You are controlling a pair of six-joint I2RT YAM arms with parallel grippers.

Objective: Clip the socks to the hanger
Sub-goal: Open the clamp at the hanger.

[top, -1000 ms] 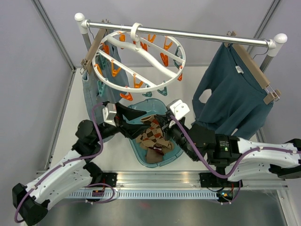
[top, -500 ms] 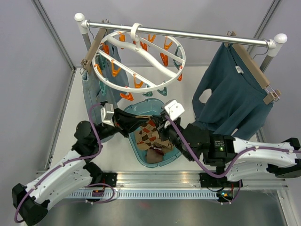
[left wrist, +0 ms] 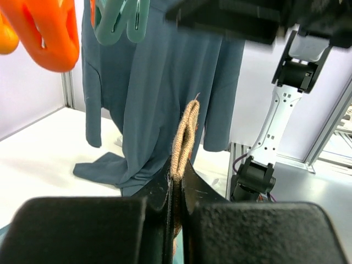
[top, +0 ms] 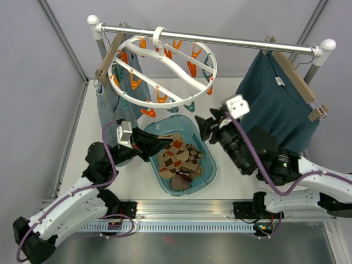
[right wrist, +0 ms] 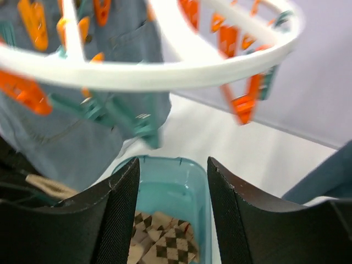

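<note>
Left wrist view: the left gripper pinches one sock, whose edge stands up above its fingers. The right gripper is wide apart and empty, the hanger ring above it, other socks in the tub below.

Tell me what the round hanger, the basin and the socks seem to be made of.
The hanger looks like smooth, glossy white plastic. The basin seems teal plastic, slightly see-through. The socks are soft matte knit, ribbed at the cuff.

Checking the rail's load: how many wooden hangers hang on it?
2. The left wooden hanger carries the jeans; the right wooden hanger carries the teal sweater. None seems hidden.
</note>
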